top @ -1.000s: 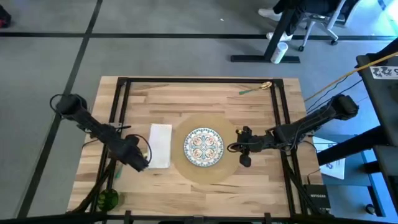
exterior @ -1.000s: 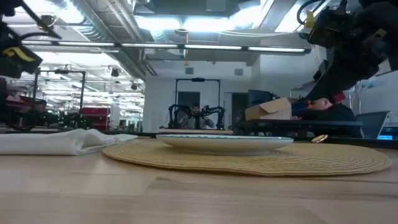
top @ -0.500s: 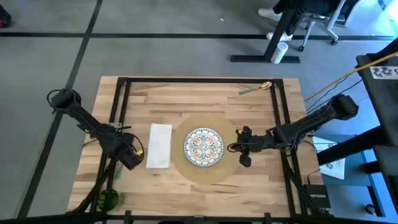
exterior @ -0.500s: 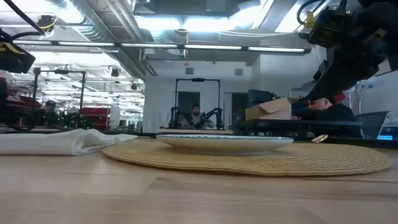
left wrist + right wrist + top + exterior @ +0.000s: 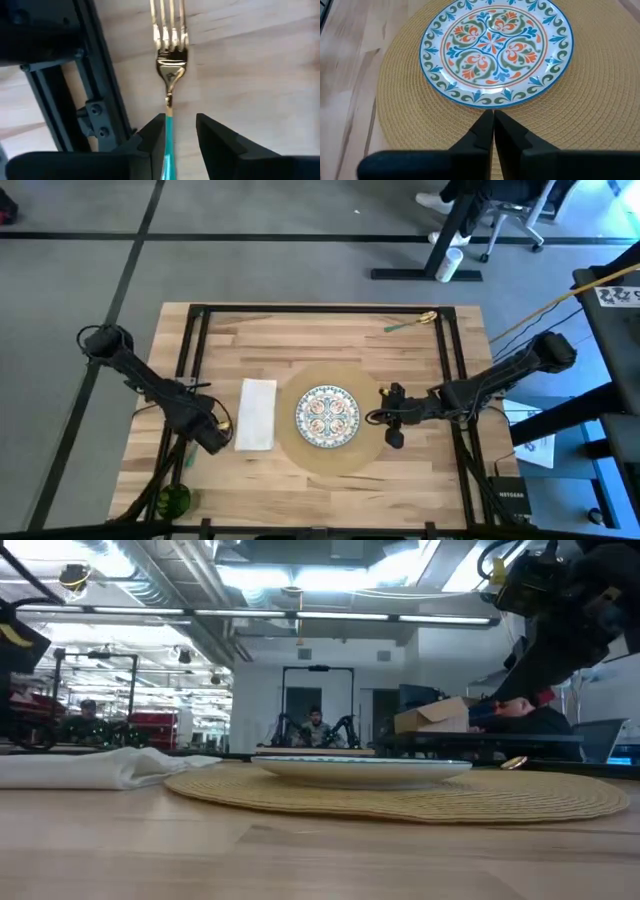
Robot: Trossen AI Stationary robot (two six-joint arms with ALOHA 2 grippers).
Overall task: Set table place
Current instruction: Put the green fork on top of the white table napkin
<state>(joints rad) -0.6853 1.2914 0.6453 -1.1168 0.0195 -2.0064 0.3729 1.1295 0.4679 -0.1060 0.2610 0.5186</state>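
On the wooden table [image 5: 300, 340] lies the round tan placemat [image 5: 330, 375], with a patterned plate [image 5: 328, 417] at its middle and a white napkin [image 5: 257, 414] on the wood just to its left. My left gripper [image 5: 215, 438] is left of the napkin and open. In the left wrist view its fingers [image 5: 180, 120] stand on either side of the teal handle of a gold-headed fork [image 5: 171, 55], which points away from them over the wood. My right gripper [image 5: 493, 116] is shut over the placemat's right edge [image 5: 378, 420] and holds nothing. My left gripper has the fork's teal handle [image 5: 168, 142] running lengthwise between its open fingers, close along the inner side of one finger [image 5: 155, 135]. I cannot tell whether that finger touches it. The other finger stands clear of the handle.
A black frame bar [image 5: 95, 115] runs close beside the fork. A teal-handled gold spoon [image 5: 410, 323] lies at the table's far right. A green object [image 5: 175, 500] sits at the near left corner. Bare wood lies right of the placemat and along the near edge.
My left gripper has drawn a little toward the table's left edge, away from the napkin, and has since stayed there. Plate, placemat and napkin have not moved.
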